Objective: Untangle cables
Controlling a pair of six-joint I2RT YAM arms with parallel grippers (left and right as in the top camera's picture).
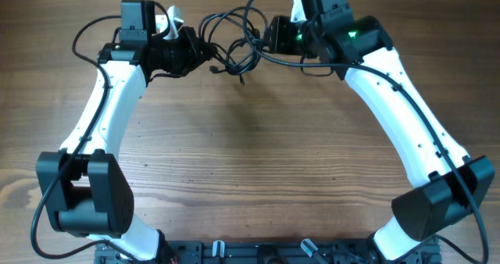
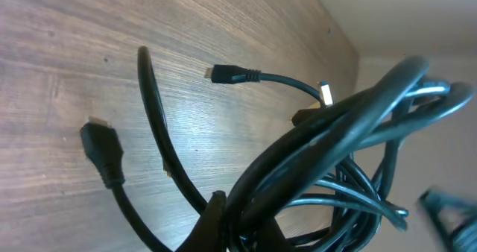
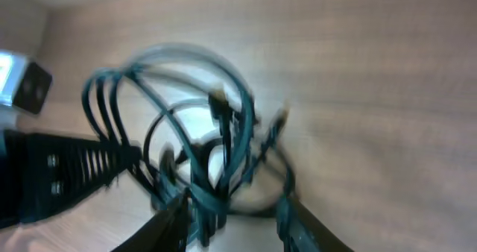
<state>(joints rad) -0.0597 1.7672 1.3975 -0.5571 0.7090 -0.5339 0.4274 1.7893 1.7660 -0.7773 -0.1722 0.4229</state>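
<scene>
The cables are a tangled bunch of thin black cords at the back middle of the table, between my two grippers. My left gripper holds the bunch from the left. In the left wrist view its fingers are shut on a thick twist of cables, and loose plug ends hang over the wood. My right gripper is at the bunch's right side. In the blurred right wrist view its fingers stand apart, with cable loops passing between them close to the left one.
The wooden table runs forward from the cables. Its back edge lies just behind the bunch, with a pale wall beyond. A black rack sits at the front edge between the arm bases. Thicker arm wires loop out at the far left.
</scene>
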